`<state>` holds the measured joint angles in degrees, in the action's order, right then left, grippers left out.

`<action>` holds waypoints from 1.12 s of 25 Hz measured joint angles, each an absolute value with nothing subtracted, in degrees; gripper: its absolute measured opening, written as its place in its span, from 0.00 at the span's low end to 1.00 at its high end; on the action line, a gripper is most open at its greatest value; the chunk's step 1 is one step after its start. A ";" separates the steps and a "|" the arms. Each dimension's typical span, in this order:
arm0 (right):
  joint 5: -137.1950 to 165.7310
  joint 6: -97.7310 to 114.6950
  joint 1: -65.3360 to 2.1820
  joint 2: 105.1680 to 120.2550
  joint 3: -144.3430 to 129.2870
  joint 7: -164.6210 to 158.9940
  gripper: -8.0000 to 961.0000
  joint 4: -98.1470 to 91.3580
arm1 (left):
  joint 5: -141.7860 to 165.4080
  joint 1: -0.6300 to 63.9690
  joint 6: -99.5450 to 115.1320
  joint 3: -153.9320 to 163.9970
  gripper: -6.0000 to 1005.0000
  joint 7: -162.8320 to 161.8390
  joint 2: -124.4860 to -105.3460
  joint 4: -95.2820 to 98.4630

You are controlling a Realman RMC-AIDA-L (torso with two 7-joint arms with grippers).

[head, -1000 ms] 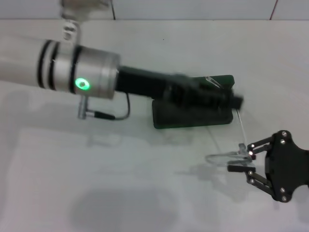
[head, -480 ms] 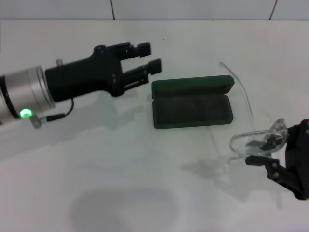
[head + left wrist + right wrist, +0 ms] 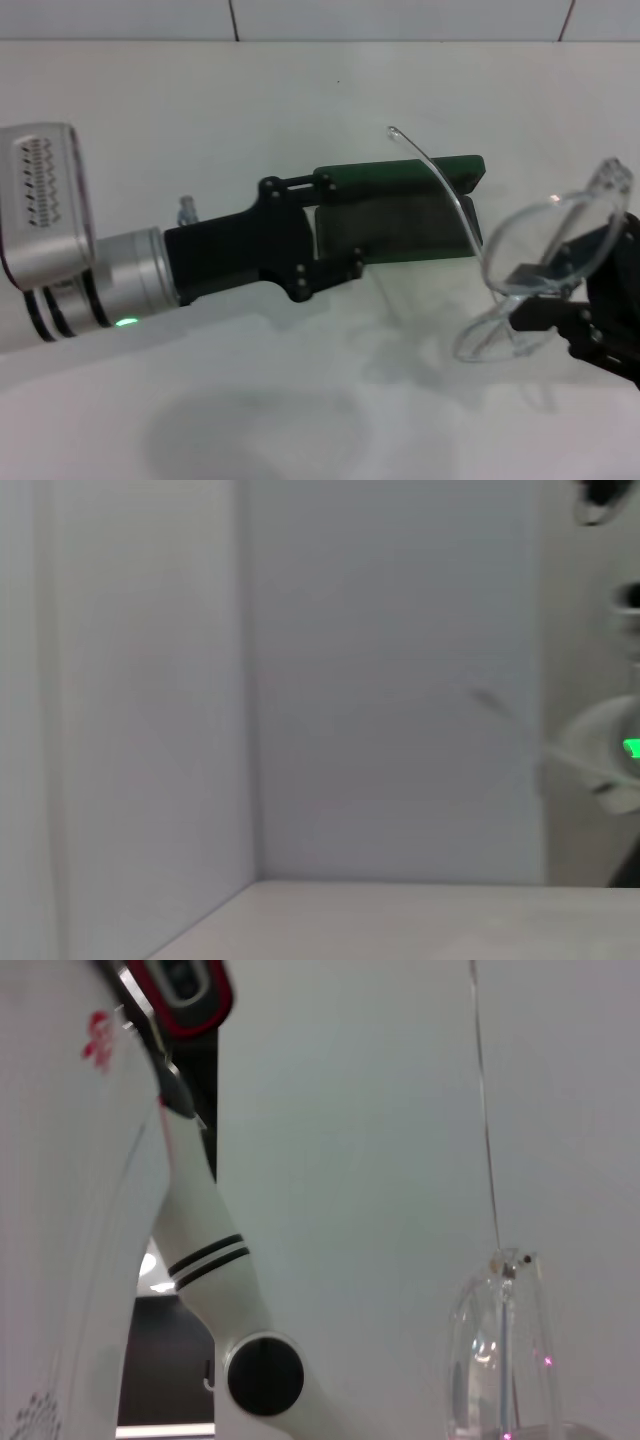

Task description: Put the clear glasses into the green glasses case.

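The green glasses case (image 3: 415,215) lies open on the white table, its lid (image 3: 400,174) standing up at the far side and its dark lining facing up. My right gripper (image 3: 545,290) is at the right edge, raised off the table and shut on the clear glasses (image 3: 545,225). The lens is tilted upward, and one thin arm curves back over the case's right end. The right wrist view shows the lens (image 3: 497,1360) and that thin arm (image 3: 485,1110). My left gripper (image 3: 338,225) reaches in from the left, open, over the case's left end.
The white table (image 3: 300,100) runs back to a tiled wall. The robot's body and left arm (image 3: 210,1260) show in the right wrist view. A pale wall and the table edge (image 3: 400,910) show in the left wrist view.
My right gripper has lifted the glasses off the table and tilted them upward. My left gripper drew back to the left, then returned to the case's left end.
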<state>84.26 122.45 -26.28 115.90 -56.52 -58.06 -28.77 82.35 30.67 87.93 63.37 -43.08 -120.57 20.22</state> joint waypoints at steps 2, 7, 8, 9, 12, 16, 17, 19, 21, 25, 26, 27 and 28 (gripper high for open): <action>84.24 122.27 -27.55 115.98 -56.57 -59.77 0.13 -27.51 | 77.44 30.86 87.96 68.80 0.54 -40.71 -120.57 19.71; 84.97 119.99 -31.46 115.82 -57.67 -62.52 0.13 -21.70 | 66.56 30.86 87.99 79.28 0.54 -35.25 -120.57 19.98; 85.00 119.15 -31.78 115.84 -58.15 -63.01 0.13 -21.40 | 64.94 30.85 88.00 80.79 0.54 -34.28 -120.55 20.01; 85.05 118.13 -32.08 115.89 -58.77 -63.63 0.13 -21.10 | 63.64 30.84 88.00 81.98 0.54 -33.50 -120.52 20.03; 84.78 115.59 -32.51 116.05 -60.86 -65.55 0.13 -20.96 | 60.81 30.78 88.06 83.99 0.54 -31.06 -120.55 20.04; 84.47 113.81 -32.95 116.12 -62.23 -68.89 0.13 -20.91 | 57.05 30.08 88.65 86.53 0.54 -26.67 -120.60 20.07; 84.53 113.57 -33.04 116.12 -62.23 -69.87 0.13 -20.90 | 56.14 29.75 88.71 87.29 0.54 -25.18 -120.60 19.96; 84.70 113.42 -33.10 116.11 -62.24 -70.91 0.13 -20.89 | 54.81 29.05 88.73 88.49 0.54 -22.19 -120.60 19.89; 84.79 113.25 -33.10 116.09 -62.26 -71.81 0.13 -20.87 | 53.77 28.38 88.77 89.72 0.54 -19.57 -120.59 19.94; 84.96 112.12 -33.01 115.99 -62.33 -73.92 0.13 -20.84 | 49.98 27.72 88.81 93.60 0.54 -15.74 -120.63 20.01; 84.99 111.76 -32.98 115.96 -62.43 -74.69 0.13 -20.83 | 48.95 27.65 88.82 94.52 0.54 -14.94 -120.63 19.95; 85.01 111.53 -32.96 115.93 -62.55 -75.15 0.13 -20.83 | 48.02 27.54 88.82 95.52 0.54 -14.15 -120.64 19.87; 85.02 111.29 -32.95 115.91 -62.72 -75.51 0.13 -20.83 | 47.03 27.34 88.83 96.47 0.54 -13.33 -120.64 19.86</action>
<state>85.02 111.29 -32.95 115.91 -62.72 -75.51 -20.83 47.03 27.34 88.83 96.47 -13.33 -120.64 19.86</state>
